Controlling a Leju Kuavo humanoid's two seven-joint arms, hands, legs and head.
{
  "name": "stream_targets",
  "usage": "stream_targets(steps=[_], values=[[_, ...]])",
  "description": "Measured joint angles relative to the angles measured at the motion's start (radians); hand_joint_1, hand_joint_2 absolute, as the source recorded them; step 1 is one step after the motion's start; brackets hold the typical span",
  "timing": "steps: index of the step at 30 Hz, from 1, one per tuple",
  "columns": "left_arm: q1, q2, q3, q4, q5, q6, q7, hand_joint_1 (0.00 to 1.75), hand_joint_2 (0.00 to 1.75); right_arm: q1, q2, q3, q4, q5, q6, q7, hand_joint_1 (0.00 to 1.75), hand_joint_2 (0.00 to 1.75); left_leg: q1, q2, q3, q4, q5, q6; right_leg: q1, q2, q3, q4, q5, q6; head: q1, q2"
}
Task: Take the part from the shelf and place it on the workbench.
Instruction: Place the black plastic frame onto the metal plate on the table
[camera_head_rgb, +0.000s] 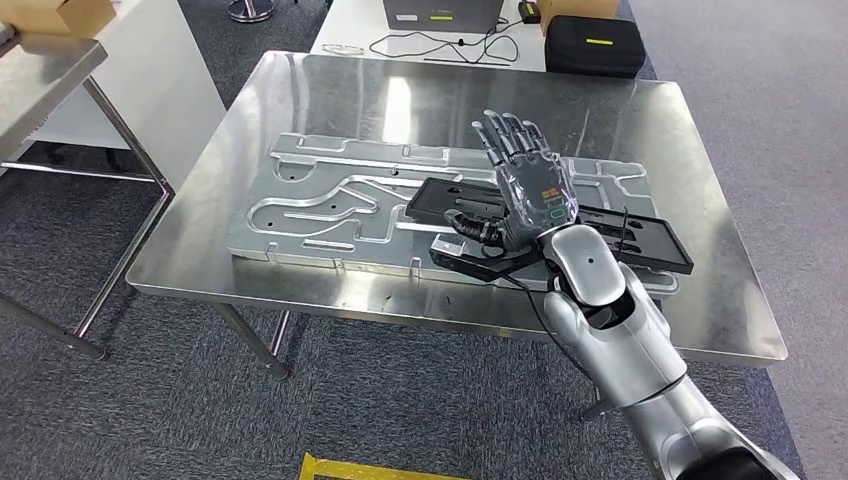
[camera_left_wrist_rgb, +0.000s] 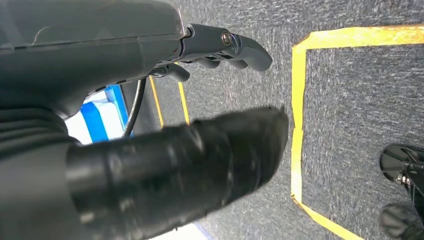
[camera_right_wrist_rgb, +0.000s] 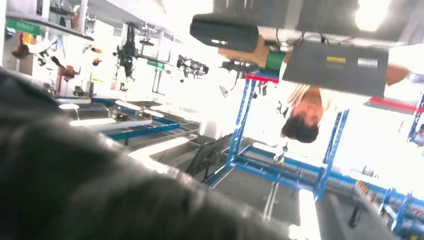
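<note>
The black flat part lies on a large milled metal plate on the steel workbench. My right hand is over the part's left half with fingers spread apart and holding nothing; I cannot tell whether its thumb touches the part's surface. The hand's dark camera mount shows below the wrist. My left hand hangs over the grey carpet with nothing in it, its fingers loosely extended.
A steel table stands to the left. Behind the workbench are a black case, a grey box and cables. Yellow tape marks the floor. A person is beyond the bench by blue racks.
</note>
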Motion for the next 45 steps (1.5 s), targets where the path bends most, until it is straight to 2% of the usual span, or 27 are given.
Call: stream_targets(steps=[1, 2, 3, 6, 8, 11, 12, 14, 16, 17, 18, 19, 21, 23, 26, 27, 29, 31, 32, 33, 34, 36, 38, 41, 42, 43, 45], values=[[0.000, -0.002, 0.000, 0.000, -0.003, 0.004, 0.000, 0.00, 0.00, 0.012, 0.001, -0.001, -0.019, 0.002, 0.000, 0.003, 0.00, 0.00, 0.001, 0.001, -0.002, 0.002, 0.000, 0.000, -0.004, 0.000, -0.020, 0.053, -0.019, 0.004, 0.000, 0.000], [0.000, -0.004, 0.000, 0.000, -0.007, 0.007, 0.000, 0.00, 0.00, 0.023, 0.002, -0.003, -0.036, 0.003, 0.002, 0.005, 0.00, 0.00, 0.002, 0.002, -0.005, 0.004, 0.000, -0.001, -0.007, -0.001, -0.026, 0.074, -0.019, 0.007, 0.000, 0.000], [0.000, -0.006, 0.000, 0.000, -0.010, 0.011, 0.000, 0.00, 0.00, 0.032, 0.002, -0.004, -0.052, 0.004, 0.004, 0.006, 0.00, 0.00, 0.004, 0.002, -0.008, 0.008, -0.001, -0.003, -0.011, -0.001, -0.012, 0.057, 0.000, 0.010, 0.000, 0.000], [0.000, -0.012, -0.001, 0.000, -0.023, 0.030, -0.002, 0.00, 0.00, 0.044, 0.004, -0.009, -0.098, 0.003, 0.012, 0.006, 0.00, 0.00, 0.008, 0.001, -0.018, 0.028, -0.007, -0.017, -0.017, 0.000, 0.090, -0.122, 0.073, 0.013, 0.000, 0.000], [0.000, -0.014, -0.001, 0.000, -0.028, 0.046, -0.003, 0.00, 0.00, 0.054, 0.006, -0.010, -0.131, 0.001, 0.017, 0.006, 0.00, 0.00, 0.008, 0.000, -0.024, 0.036, -0.007, -0.032, -0.012, 0.002, 0.115, -0.173, 0.082, 0.004, 0.000, 0.000], [0.000, -0.017, -0.001, 0.000, -0.030, 0.068, -0.001, 0.00, 0.00, 0.077, 0.008, -0.014, -0.176, -0.002, 0.020, 0.005, 0.00, 0.00, 0.009, -0.002, -0.032, 0.040, -0.005, -0.051, -0.011, 0.001, 0.106, -0.183, 0.094, -0.021, 0.000, 0.000], [0.000, -0.018, -0.001, 0.000, -0.030, 0.072, 0.000, 0.00, 0.00, 0.084, 0.009, -0.016, -0.189, -0.003, 0.020, 0.005, 0.00, 0.00, 0.011, -0.001, -0.040, 0.056, -0.024, -0.057, -0.012, 0.000, 0.102, -0.188, 0.101, -0.031, 0.000, 0.000], [0.000, -0.022, -0.001, 0.000, -0.031, 0.078, 0.001, 0.00, 0.00, 0.097, 0.009, -0.019, -0.210, -0.004, 0.020, 0.005, 0.00, 0.00, 0.014, 0.002, -0.075, 0.150, -0.100, -0.066, -0.013, -0.003, 0.089, -0.193, 0.116, -0.044, -0.001, 0.000], [-0.001, -0.027, -0.001, 0.000, -0.031, 0.084, 0.003, 0.00, 0.00, 0.116, 0.007, -0.023, -0.226, -0.010, 0.019, 0.005, 0.00, 0.00, 0.015, 0.003, -0.111, 0.272, -0.172, -0.072, -0.010, -0.004, 0.072, -0.192, 0.128, -0.047, -0.001, 0.000], [-0.001, -0.031, -0.001, -0.001, -0.032, 0.088, 0.004, 0.00, 0.00, 0.130, 0.003, -0.026, -0.235, -0.019, 0.018, 0.005, 0.00, 0.00, 0.015, 0.003, -0.113, 0.302, -0.183, -0.073, -0.009, -0.005, 0.064, -0.191, 0.134, -0.046, -0.001, 0.000], [-0.001, -0.038, -0.001, -0.002, -0.032, 0.095, 0.005, 0.00, 0.00, 0.149, -0.006, -0.032, -0.246, -0.034, 0.016, 0.003, 0.00, 0.00, 0.015, 0.003, -0.095, 0.295, -0.174, -0.072, -0.008, -0.006, 0.056, -0.190, 0.139, -0.044, -0.001, 0.000], [-0.001, -0.045, -0.002, -0.005, -0.033, 0.103, 0.005, 0.00, 0.00, 0.173, -0.020, -0.041, -0.260, -0.053, 0.009, -0.001, 0.00, 0.00, 0.015, 0.003, -0.058, 0.250, -0.150, -0.069, -0.007, -0.007, 0.050, -0.189, 0.144, -0.042, -0.001, 0.000], [-0.002, -0.066, -0.003, -0.013, -0.036, 0.122, 0.007, 0.00, 0.00, 0.234, -0.060, -0.075, -0.295, -0.091, -0.021, -0.017, 0.00, 0.00, 0.013, 0.003, 0.042, 0.104, -0.109, -0.059, -0.006, -0.012, 0.041, -0.187, 0.152, -0.033, -0.001, 0.000], [-0.003, -0.087, -0.004, -0.020, -0.037, 0.142, 0.006, 0.00, 0.00, 0.304, -0.105, -0.129, -0.331, -0.114, -0.064, -0.039, 0.00, 0.00, 0.007, 0.000, 0.092, 0.019, -0.096, -0.049, -0.005, -0.018, 0.040, -0.188, 0.162, -0.021, -0.001, 0.000], [-0.003, -0.109, -0.005, -0.026, -0.039, 0.164, 0.002, 0.00, 0.00, 0.386, -0.154, -0.201, -0.368, -0.126, -0.101, -0.067, 0.00, 0.00, 0.004, 0.004, 0.083, 0.007, -0.084, -0.034, -0.007, -0.018, 0.039, -0.191, 0.175, 0.000, 0.000, 0.000], [-0.005, -0.116, -0.005, -0.028, -0.039, 0.168, 0.000, 0.00, 0.00, 0.407, -0.166, -0.218, -0.378, -0.127, -0.104, -0.073, 0.00, 0.00, 0.006, 0.008, 0.079, 0.005, -0.075, -0.027, -0.008, -0.015, 0.033, -0.182, 0.162, 0.006, 0.000, 0.000], [-0.011, -0.130, -0.007, -0.033, -0.039, 0.173, -0.003, 0.00, 0.00, 0.450, -0.188, -0.256, -0.397, -0.131, -0.105, -0.089, 0.00, 0.00, 0.008, 0.014, 0.063, 0.001, -0.055, -0.011, -0.010, -0.007, 0.007, -0.108, 0.085, 0.014, 0.000, 0.000], [-0.015, -0.138, -0.007, -0.037, -0.038, 0.176, -0.007, 0.00, 0.00, 0.476, -0.197, -0.287, -0.407, -0.139, -0.088, -0.108, 0.00, 0.00, 0.004, 0.016, 0.040, 0.003, -0.038, -0.002, -0.011, -0.005, -0.026, 0.013, -0.001, 0.018, 0.001, 0.000], [-0.015, -0.140, -0.006, -0.039, -0.037, 0.174, -0.009, 0.00, 0.00, 0.479, -0.196, -0.294, -0.407, -0.144, -0.071, -0.115, 0.00, 0.00, 0.002, 0.017, 0.027, 0.005, -0.030, -0.002, -0.011, -0.004, -0.032, 0.058, -0.018, 0.019, 0.001, 0.000], [-0.016, -0.141, -0.005, -0.041, -0.035, 0.171, -0.011, 0.00, 0.00, 0.478, -0.193, -0.296, -0.407, -0.147, -0.051, -0.120, 0.00, 0.00, 0.001, 0.019, 0.013, 0.008, -0.022, -0.002, -0.011, -0.004, -0.022, 0.072, -0.013, 0.019, 0.001, 0.000], [-0.016, -0.143, -0.004, -0.044, -0.034, 0.168, -0.014, 0.00, 0.00, 0.477, -0.187, -0.295, -0.407, -0.147, -0.031, -0.119, 0.00, 0.00, 0.000, 0.020, 0.000, 0.011, -0.015, -0.004, -0.011, -0.004, 0.005, 0.053, 0.008, 0.017, 0.001, 0.000], [-0.018, -0.148, -0.002, -0.058, -0.030, 0.160, -0.022, 0.00, 0.00, 0.476, -0.170, -0.291, -0.407, -0.136, 0.007, -0.104, 0.00, 0.00, -0.002, 0.020, -0.025, 0.021, -0.003, -0.008, -0.009, -0.004, 0.102, -0.069, 0.046, 0.008, 0.000, 0.000], [-0.018, -0.156, -0.001, -0.080, -0.025, 0.148, -0.028, 0.00, 0.00, 0.483, -0.152, -0.284, -0.403, -0.119, 0.027, -0.077, 0.00, 0.00, -0.005, 0.018, -0.038, 0.030, 0.008, -0.016, -0.004, -0.004, 0.174, -0.181, 0.046, -0.002, 0.000, 0.000], [-0.014, -0.166, -0.001, -0.117, -0.022, 0.125, -0.029, 0.00, 0.00, 0.525, -0.122, -0.276, -0.389, -0.107, 0.036, -0.039, 0.00, 0.00, -0.003, 0.014, -0.041, 0.028, 0.023, -0.035, 0.000, -0.006, 0.179, -0.216, 0.049, -0.019, 0.002, 0.000], [-0.011, -0.170, 0.000, -0.130, -0.022, 0.117, -0.029, 0.00, 0.00, 0.547, -0.110, -0.275, -0.384, -0.105, 0.039, -0.031, 0.00, 0.00, -0.002, 0.012, -0.046, 0.034, 0.013, -0.041, -0.002, -0.008, 0.175, -0.219, 0.057, -0.027, 0.002, 0.000], [-0.008, -0.174, 0.000, -0.142, -0.022, 0.110, -0.028, 0.00, 0.00, 0.569, -0.097, -0.275, -0.379, -0.102, 0.041, -0.026, 0.00, 0.00, -0.001, 0.010, -0.054, 0.054, -0.013, -0.047, -0.004, -0.011, 0.169, -0.223, 0.066, -0.036, 0.001, 0.000], [-0.004, -0.180, 0.000, -0.166, -0.022, 0.101, -0.027, 0.00, 0.00, 0.606, -0.076, -0.275, -0.369, -0.098, 0.041, -0.024, 0.00, 0.00, 0.004, 0.008, -0.088, 0.154, -0.106, -0.058, -0.006, -0.013, 0.146, -0.225, 0.086, -0.046, 0.000, 0.000]])
